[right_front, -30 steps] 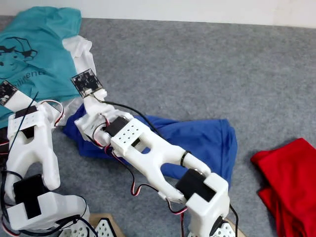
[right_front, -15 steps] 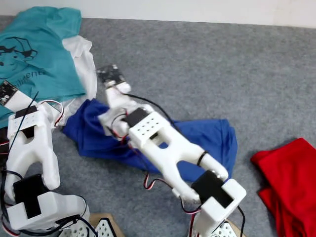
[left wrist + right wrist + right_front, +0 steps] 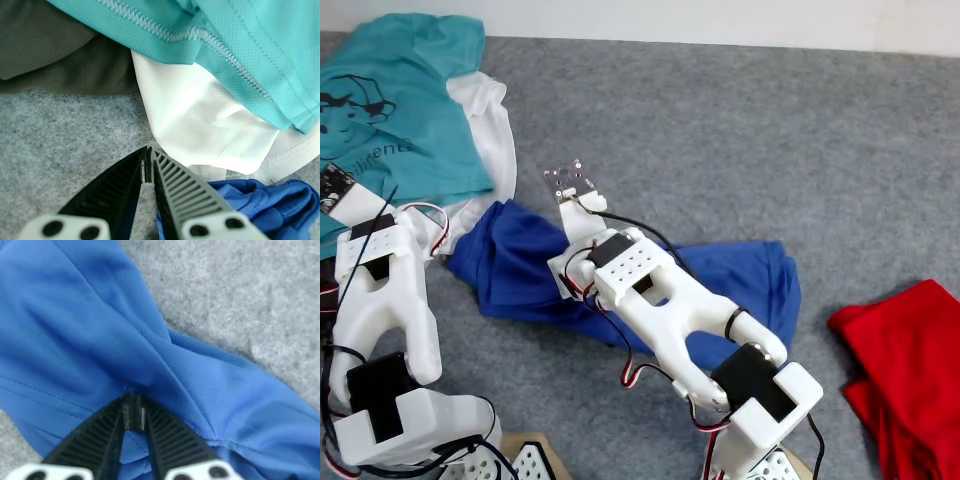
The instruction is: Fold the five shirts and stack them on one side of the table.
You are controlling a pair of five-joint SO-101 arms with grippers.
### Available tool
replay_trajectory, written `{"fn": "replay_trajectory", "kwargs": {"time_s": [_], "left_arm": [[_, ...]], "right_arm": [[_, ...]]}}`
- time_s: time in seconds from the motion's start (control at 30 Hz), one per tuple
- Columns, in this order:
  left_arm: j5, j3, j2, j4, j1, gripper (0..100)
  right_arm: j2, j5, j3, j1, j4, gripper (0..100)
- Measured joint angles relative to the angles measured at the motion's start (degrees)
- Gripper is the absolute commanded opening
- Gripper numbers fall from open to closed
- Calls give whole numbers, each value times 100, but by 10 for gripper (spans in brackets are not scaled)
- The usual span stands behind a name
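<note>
No shirt looks folded yet. The right gripper [image 3: 133,416] pinches the blue shirt [image 3: 740,280]; the left gripper [image 3: 149,167] is closed, holding nothing.

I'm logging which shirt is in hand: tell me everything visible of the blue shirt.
The blue shirt is unfolded and crumpled, of fine mesh-like knit, lying across the grey table before the arms. Its end nearer the white shirt is bunched into ridges, close against that shirt's hem. The right tool is shut on a pinch of its fabric, creases running to that spot; that arm stretches above its middle. It lies apart from the red shirt.
</note>
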State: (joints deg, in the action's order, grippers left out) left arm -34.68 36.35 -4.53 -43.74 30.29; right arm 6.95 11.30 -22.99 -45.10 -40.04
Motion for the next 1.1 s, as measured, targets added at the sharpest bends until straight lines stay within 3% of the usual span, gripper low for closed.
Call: {"fn": "replay_trajectory", "kwargs": {"time_s": [0.37,0.7,0.9,1.1], "left_arm": [[0,0,0,0,0,7],[0,0,0,0,0,7],[0,0,0,0,0,7],[0,0,0,0,0,7]], "right_arm": [[-897,0,-633,0,-360,6],[-2066,0,-2400,-62,571,6],[-2198,0,-2479,-158,738,6],[-3464,0,-2655,158,659,6]]}}
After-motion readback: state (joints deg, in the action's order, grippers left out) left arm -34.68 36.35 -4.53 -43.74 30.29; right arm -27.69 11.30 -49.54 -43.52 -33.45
